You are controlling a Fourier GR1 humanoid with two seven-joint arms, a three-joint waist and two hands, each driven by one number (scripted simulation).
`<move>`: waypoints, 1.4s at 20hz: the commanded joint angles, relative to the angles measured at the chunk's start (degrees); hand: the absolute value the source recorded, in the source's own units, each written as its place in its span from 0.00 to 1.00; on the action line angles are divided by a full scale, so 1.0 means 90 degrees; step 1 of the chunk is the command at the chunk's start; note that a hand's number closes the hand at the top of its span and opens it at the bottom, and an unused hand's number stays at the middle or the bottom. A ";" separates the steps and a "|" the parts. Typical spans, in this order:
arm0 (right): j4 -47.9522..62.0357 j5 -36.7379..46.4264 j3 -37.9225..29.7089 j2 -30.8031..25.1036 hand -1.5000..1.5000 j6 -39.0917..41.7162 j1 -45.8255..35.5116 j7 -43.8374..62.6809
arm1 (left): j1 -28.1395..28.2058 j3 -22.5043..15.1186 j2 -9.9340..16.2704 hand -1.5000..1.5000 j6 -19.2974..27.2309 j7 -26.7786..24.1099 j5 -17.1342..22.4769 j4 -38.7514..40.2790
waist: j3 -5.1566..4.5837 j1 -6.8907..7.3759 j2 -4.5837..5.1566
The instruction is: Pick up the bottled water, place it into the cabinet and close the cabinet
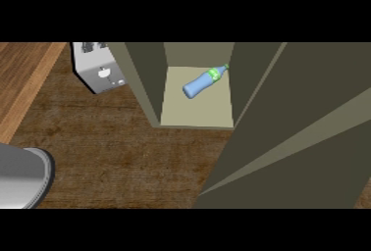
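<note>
- Head view: the bottled water [202, 82] lies on its side on the cabinet [196, 115] floor, cap toward the back right corner.
- Cabinet door [290, 137] stands open at the right.
- A grey forearm [22, 177] enters over the table [116, 147] at its lower left edge; no robot hand is visible, so neither's state can be told.
- A toaster [98, 72] sits left of the cabinet.

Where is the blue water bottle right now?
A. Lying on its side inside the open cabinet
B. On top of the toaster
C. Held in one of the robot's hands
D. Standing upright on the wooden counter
A: the bottled water lies tilted on the pale floor of the cabinet, with the cabinet door swung open.
</note>
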 commanded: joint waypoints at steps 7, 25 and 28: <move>0.2040 -0.0341 -0.1537 0.1707 1.00 -0.0255 -0.2402 0.0755 | 0.1316 0.1039 0.0656 1.00 -0.0978 -0.0404 0.0793 -0.0575 | 0.0011 0.0073 0.0060; 0.6400 -0.1810 -0.4034 0.1640 1.00 0.1609 -0.4117 -0.1349 | 0.2049 0.2286 0.0747 1.00 -0.2568 -0.0843 0.1388 0.0067 | 0.0019 -0.0023 0.0076; 0.7301 -0.1845 -0.3929 0.1730 1.00 0.1567 -0.4270 -0.1840 | 0.2058 0.2039 0.0548 1.00 -0.2536 -0.0733 0.1145 0.0090 | 0.0019 0.0005 0.0085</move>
